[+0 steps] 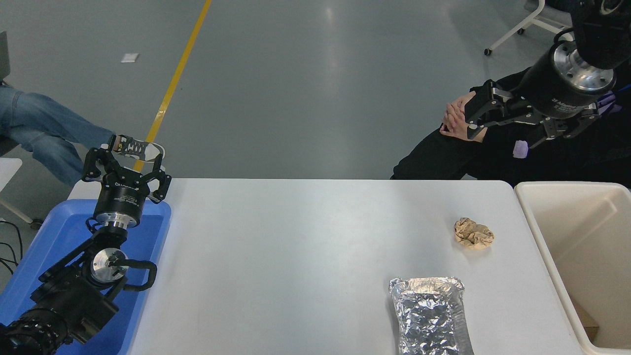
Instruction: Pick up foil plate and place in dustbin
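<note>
The shiny crinkled foil plate (430, 315) lies on the white table (296, 246) near its front edge, right of centre, partly cut off by the picture's bottom. The cream dustbin (581, 256) stands at the table's right end. My right gripper (498, 123) hangs high at the upper right, well above and beyond the table's far edge, open and empty, far from the plate. My left gripper (124, 160) is parked at the lower left, open, above the blue tray.
A crumpled brown paper ball (473, 233) lies on the table between the plate and the far edge. A blue tray (59, 236) sits under the left arm. A person in black (458, 121) sits beyond the far right edge; another person's legs (44, 133) show at left.
</note>
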Motion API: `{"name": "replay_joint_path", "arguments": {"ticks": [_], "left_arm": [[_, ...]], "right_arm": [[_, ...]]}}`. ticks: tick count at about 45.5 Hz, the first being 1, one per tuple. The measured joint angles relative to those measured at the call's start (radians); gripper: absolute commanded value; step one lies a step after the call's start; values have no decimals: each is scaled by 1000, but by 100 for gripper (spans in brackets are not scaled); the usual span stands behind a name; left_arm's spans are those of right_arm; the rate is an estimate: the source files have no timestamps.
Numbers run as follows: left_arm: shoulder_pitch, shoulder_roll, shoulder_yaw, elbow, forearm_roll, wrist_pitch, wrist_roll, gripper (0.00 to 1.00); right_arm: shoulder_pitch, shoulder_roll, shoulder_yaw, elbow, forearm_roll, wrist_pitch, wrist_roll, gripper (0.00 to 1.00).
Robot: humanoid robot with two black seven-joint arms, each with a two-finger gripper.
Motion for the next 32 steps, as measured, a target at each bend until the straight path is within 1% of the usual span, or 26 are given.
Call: {"name": "replay_joint_path", "arguments": {"ticks": [32], "left_arm": [[0, 0, 0, 0, 0, 0, 0, 99]], "right_arm": [[-13, 0, -7, 1, 1, 0, 0, 100]]}}
